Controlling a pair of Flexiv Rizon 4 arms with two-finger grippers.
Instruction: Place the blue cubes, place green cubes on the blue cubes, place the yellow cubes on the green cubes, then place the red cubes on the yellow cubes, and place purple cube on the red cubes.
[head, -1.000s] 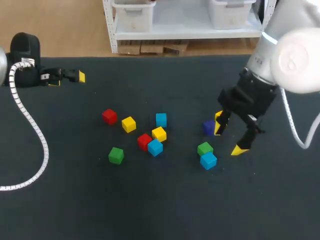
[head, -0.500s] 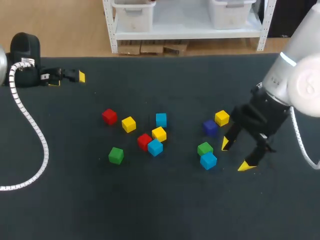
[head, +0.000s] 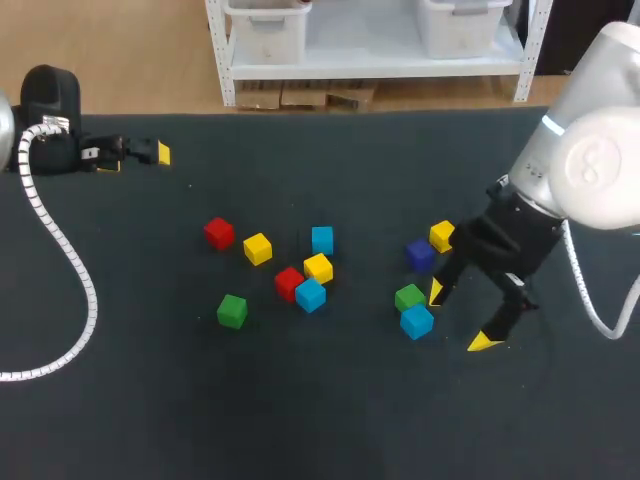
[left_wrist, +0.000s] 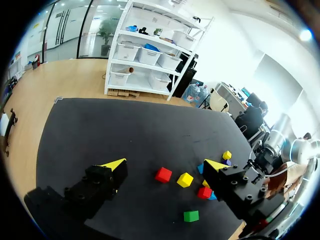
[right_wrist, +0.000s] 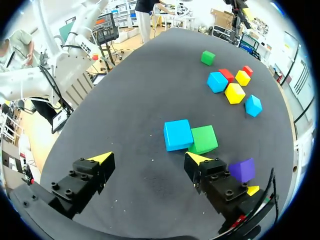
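Blue cube (head: 417, 321) touches a green cube (head: 409, 297) in the head view, right gripper (head: 460, 318) just beside them, spread wide, empty | left wrist: left gripper (left_wrist: 165, 164) wide apart, holding nothing | right wrist: both cubes just ahead of the fingers, purple cube (right_wrist: 242, 170) beside one finger.

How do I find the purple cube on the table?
Look at the right half of the dark table, near the right gripper. Four cubes cluster there: the purple cube sits beside a yellow cube, farther back than a green cube and a blue cube. It is the only purple one.
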